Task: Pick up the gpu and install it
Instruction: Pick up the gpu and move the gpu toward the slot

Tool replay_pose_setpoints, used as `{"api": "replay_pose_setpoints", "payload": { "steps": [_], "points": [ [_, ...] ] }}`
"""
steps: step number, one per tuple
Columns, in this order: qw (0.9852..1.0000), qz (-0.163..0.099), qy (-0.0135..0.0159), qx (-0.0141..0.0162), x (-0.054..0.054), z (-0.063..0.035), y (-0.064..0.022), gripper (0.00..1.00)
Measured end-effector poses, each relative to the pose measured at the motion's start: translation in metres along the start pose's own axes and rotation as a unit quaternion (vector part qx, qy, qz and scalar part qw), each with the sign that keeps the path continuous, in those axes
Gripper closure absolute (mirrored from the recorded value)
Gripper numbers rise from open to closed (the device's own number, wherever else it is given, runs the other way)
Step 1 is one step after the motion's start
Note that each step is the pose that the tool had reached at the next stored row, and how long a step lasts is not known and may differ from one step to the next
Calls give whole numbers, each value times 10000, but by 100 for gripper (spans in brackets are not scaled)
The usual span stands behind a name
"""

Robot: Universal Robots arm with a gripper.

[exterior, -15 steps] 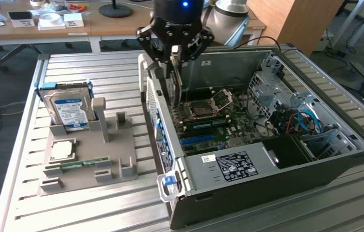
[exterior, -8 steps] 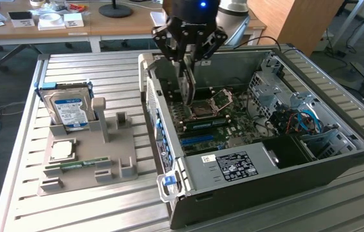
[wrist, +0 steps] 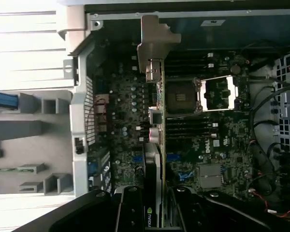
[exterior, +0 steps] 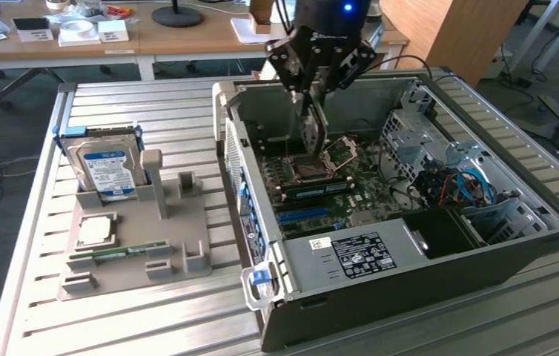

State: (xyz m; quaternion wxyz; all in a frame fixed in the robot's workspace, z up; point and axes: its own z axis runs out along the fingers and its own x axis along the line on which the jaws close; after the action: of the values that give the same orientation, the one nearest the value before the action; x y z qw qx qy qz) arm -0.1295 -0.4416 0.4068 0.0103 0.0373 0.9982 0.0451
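Note:
The gpu hangs on edge inside the open computer case, above the motherboard. My gripper is shut on its upper edge. The wrist view looks down the card edge-on: the gpu runs away from my gripper, its silver end bracket lies toward the case's rear wall, and a black face shows beside the fingers. The card sits just beside the open CPU socket and clear of the board.
A grey parts holder on the slatted table carries a silver hard drive with a blue-white label, a CPU chip and a green RAM stick. Drive cages and cables fill the case's right side.

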Motion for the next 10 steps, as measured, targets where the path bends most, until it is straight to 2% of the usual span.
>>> {"api": "replay_pose_setpoints", "payload": {
  "steps": [10],
  "points": [
    [10000,-3,1,-16,-446,11,33,74]
  ]
}}
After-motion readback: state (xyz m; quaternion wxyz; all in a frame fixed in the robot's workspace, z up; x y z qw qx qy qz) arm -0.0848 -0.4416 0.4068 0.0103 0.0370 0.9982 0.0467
